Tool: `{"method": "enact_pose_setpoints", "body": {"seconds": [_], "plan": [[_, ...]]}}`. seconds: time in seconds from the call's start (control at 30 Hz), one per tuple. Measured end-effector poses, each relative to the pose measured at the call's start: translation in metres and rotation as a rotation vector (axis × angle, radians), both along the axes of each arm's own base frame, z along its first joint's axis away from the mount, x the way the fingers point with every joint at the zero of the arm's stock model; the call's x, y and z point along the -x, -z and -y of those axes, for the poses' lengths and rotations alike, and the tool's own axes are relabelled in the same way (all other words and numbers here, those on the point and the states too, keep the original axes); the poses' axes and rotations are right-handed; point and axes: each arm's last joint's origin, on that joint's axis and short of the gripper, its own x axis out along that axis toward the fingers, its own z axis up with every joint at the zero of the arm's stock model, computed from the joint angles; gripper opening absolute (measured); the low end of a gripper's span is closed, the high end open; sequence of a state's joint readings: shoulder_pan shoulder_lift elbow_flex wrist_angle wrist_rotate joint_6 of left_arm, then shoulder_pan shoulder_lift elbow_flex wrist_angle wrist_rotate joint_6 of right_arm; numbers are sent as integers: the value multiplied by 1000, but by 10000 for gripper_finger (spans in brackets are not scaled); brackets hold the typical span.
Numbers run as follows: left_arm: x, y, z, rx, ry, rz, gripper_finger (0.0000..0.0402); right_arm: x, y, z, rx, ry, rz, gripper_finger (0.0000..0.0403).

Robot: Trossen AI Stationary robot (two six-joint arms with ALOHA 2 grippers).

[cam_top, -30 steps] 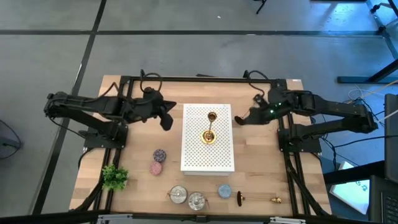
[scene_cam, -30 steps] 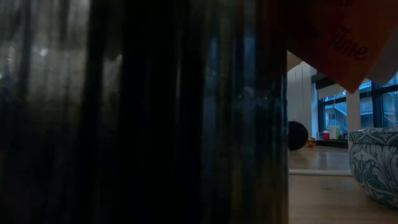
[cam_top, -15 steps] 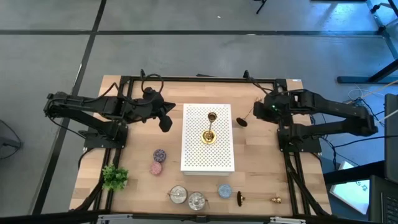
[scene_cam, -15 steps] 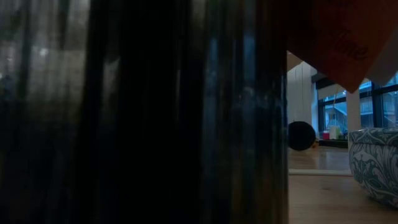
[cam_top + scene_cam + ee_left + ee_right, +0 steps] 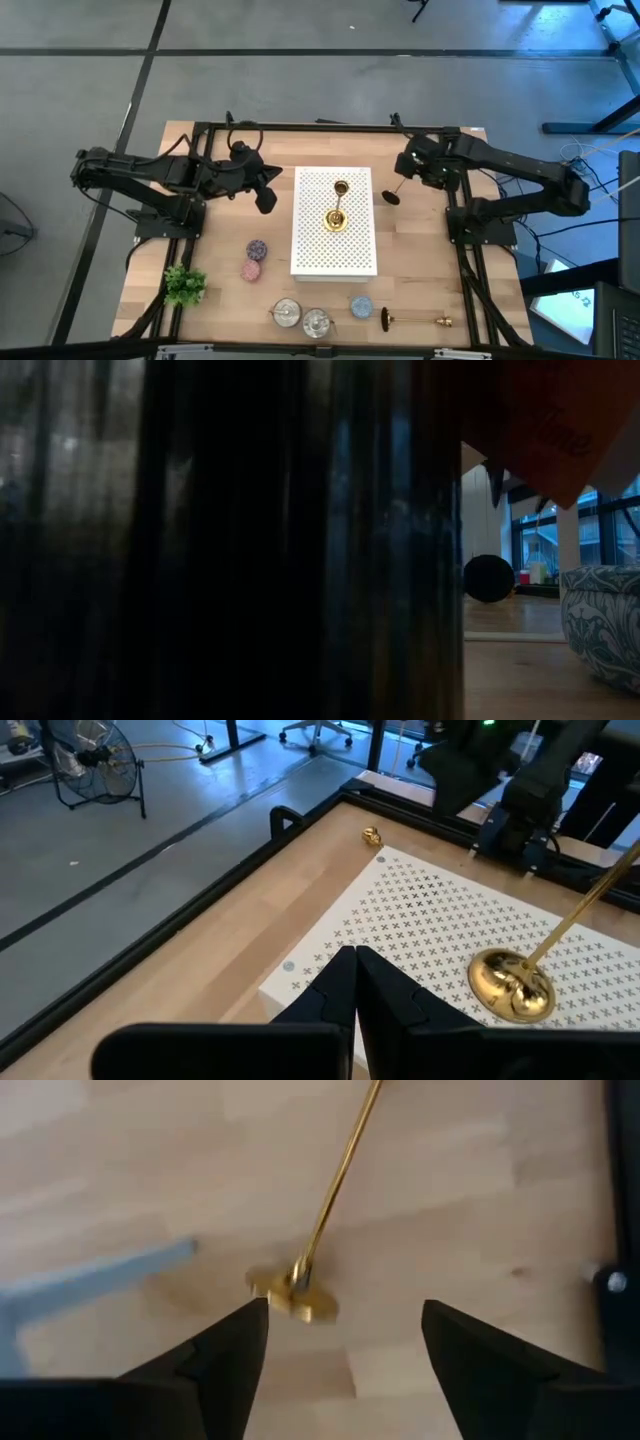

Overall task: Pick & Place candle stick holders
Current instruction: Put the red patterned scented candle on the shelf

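Observation:
One gold candlestick [image 5: 337, 215] stands on its round base on the white perforated board [image 5: 335, 250]; it also shows in the left wrist view [image 5: 512, 985]. A second candlestick [image 5: 393, 192] lies on its side on the wood just right of the board, its dark base toward the board. My right gripper [image 5: 405, 170] is open above its thin end [image 5: 296, 1295], one finger on either side, touching nothing. A third candlestick [image 5: 412, 320] lies on its side near the front edge. My left gripper [image 5: 268, 196] is shut and empty, left of the board.
A small green plant [image 5: 184, 285], flat discs [image 5: 254, 258] [image 5: 361, 307] and two glass pots [image 5: 300, 318] lie along the front of the table. In the low view a dark thing close to the camera hides most of the table; a patterned bowl [image 5: 602, 622] shows at the right.
My right gripper has drawn back from beside the board's right edge toward the table's far right and down. The second candlestick is left lying on the wood there. My left arm has kept still.

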State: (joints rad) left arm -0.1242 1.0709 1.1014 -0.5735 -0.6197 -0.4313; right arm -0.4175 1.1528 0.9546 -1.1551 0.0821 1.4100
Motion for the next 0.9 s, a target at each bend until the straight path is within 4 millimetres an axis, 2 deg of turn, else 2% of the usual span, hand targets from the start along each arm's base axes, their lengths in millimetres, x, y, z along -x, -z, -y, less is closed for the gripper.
{"method": "enact_pose_setpoints", "body": {"seconds": [0.23, 0.5, 0.63, 0.8, 0.9], "plan": [[1, 1, 5, -2, 21, -11, 5, -7, 22, 35, -102, -13, -42, 226], [3, 4, 5, -16, 12, -55, 5, -14, 34, 46, -110, -33, -70, 209], [6, 8, 4, -9, 6, -96, 3, -18, 36, 48, -107, -61, -45, 209], [29, 16, 1, 77, -61, -205, 3, -20, 34, 38, -118, -154, -55, 209], [43, 17, 1, 157, -44, -253, 2, -23, 31, 29, -111, -230, -46, 209]]}}
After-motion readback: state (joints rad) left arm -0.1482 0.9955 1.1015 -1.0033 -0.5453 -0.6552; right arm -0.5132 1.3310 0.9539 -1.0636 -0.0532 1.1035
